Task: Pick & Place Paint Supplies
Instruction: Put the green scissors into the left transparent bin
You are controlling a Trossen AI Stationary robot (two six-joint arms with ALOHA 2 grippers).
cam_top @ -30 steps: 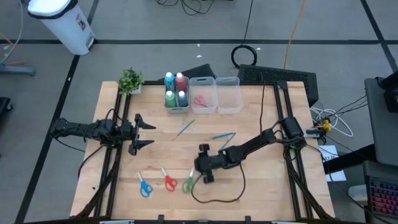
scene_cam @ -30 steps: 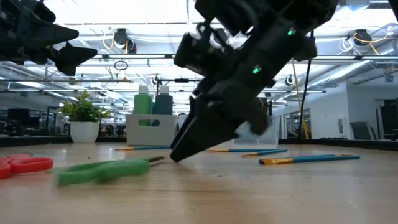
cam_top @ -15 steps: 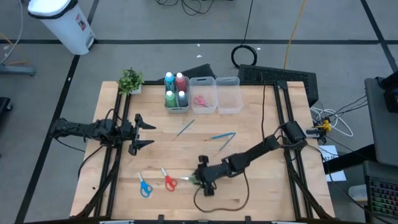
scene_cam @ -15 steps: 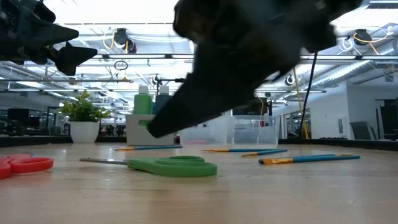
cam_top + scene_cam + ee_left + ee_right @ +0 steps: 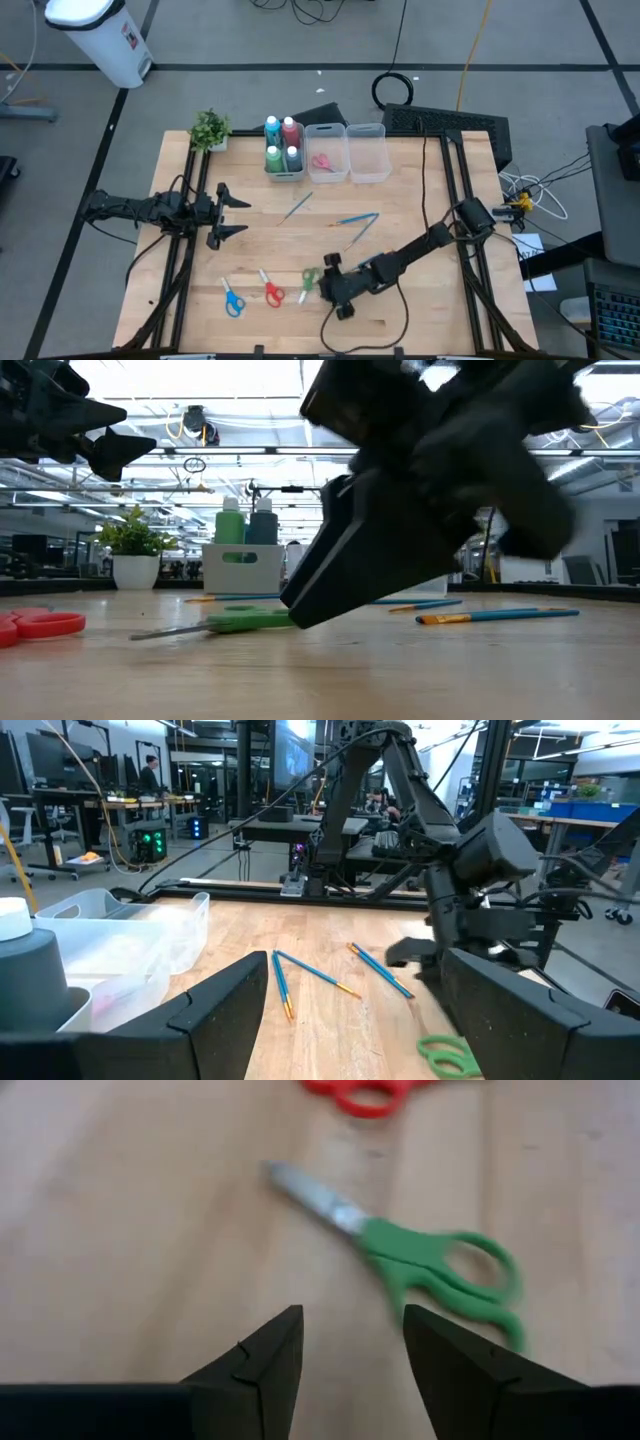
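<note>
Green scissors point(image 5: 309, 281) lie flat on the wooden table near its front edge, blades toward that edge. My right gripper point(image 5: 324, 285) slants down just to their right, open; in the right wrist view the green scissors point(image 5: 430, 1265) lie ahead of its fingertips point(image 5: 350, 1320), not between them. Red scissors point(image 5: 272, 291) and blue scissors point(image 5: 232, 298) lie further left. Several thin brushes point(image 5: 357, 219) lie at mid-table. My left gripper point(image 5: 240, 216) hovers open at the left, level, holding nothing. Paint bottles point(image 5: 283, 145) stand in the left bin. My right gripper has one fingertip point(image 5: 418, 1320) close beside the green scissors' lower handle loop point(image 5: 405, 1292). I cannot tell whether it touches. The scissors lie flat on the table, outside the gap between the fingers.
Three bins stand in a row at the far edge: one with bottles, one point(image 5: 325, 155) with pink scissors, one point(image 5: 367, 152) bare. A small potted plant point(image 5: 210, 128) stands at the far left corner. A black cable point(image 5: 380, 325) trails from the right arm near the front edge.
My right gripper has swung toward the table's near edge, past the green scissors. The scissors have turned about flat on the table: their blades, which pointed toward the far edge, now point toward the near edge, and they sit slightly further from the near edge.
</note>
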